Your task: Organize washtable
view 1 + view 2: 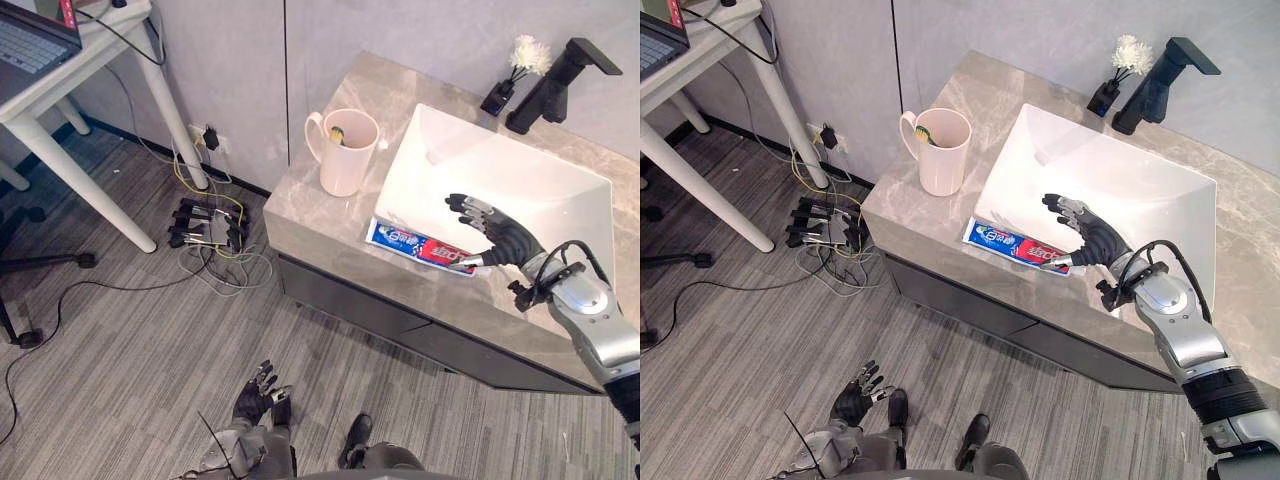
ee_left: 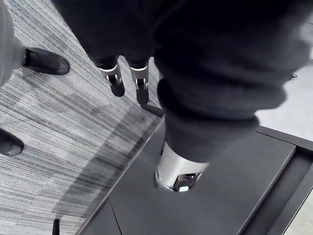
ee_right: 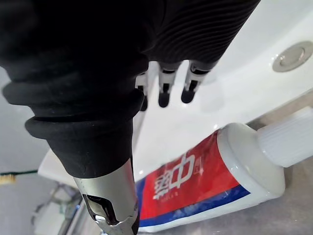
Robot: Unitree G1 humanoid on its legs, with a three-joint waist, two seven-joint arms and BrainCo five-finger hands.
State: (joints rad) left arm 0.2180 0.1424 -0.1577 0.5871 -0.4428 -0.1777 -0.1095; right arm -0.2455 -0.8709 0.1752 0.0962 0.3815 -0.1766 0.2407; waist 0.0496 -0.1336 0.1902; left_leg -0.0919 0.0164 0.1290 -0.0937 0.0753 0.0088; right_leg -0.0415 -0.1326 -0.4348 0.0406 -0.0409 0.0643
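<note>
- The toothpaste tube (image 1: 420,247) lies on the bench (image 1: 310,205), just beside the basin's (image 1: 520,170) front rim.
- The right robot hand (image 1: 500,235) hovers over that rim, fingers spread, empty.
- The tube is likely light and squashy, so grip it near the stiff cap (image 3: 288,142).

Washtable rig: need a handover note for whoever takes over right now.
Right hand: open, fingers straight over the sink, thumb by the cap end of the toothpaste tube; no grip on it.
Left hand: open, low over the floor, idle.
Things: the tube lies flat on the counter along the sink's front rim. The mug stands left of the sink with something yellow-green inside.
Done: nothing visibly tidied yet.
Left: probably grasp the tube and put it in the mug.
</note>
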